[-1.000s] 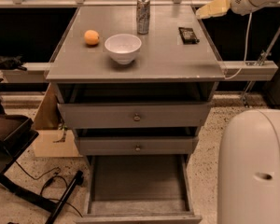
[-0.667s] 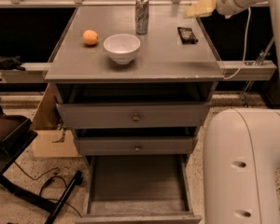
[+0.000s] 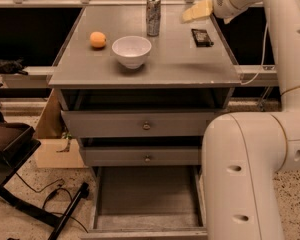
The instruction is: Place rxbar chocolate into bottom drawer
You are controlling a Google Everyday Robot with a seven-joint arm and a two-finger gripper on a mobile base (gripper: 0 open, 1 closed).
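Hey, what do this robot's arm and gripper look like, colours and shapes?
The arm is glossy white, built of thick rounded tube segments with small dark round holes along them and a thin tan seam at one joint. The gripper, over the back right corner of the table, is pale yellow and wedge-shaped.

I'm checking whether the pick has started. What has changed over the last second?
The gripper has swung left above the back right of the cabinet top and now hovers just behind the rxbar chocolate, not touching it. The arm's big white link has pushed further left into view. Nothing was grasped. The bar, white bowl, orange, can and open bottom drawer stayed put.
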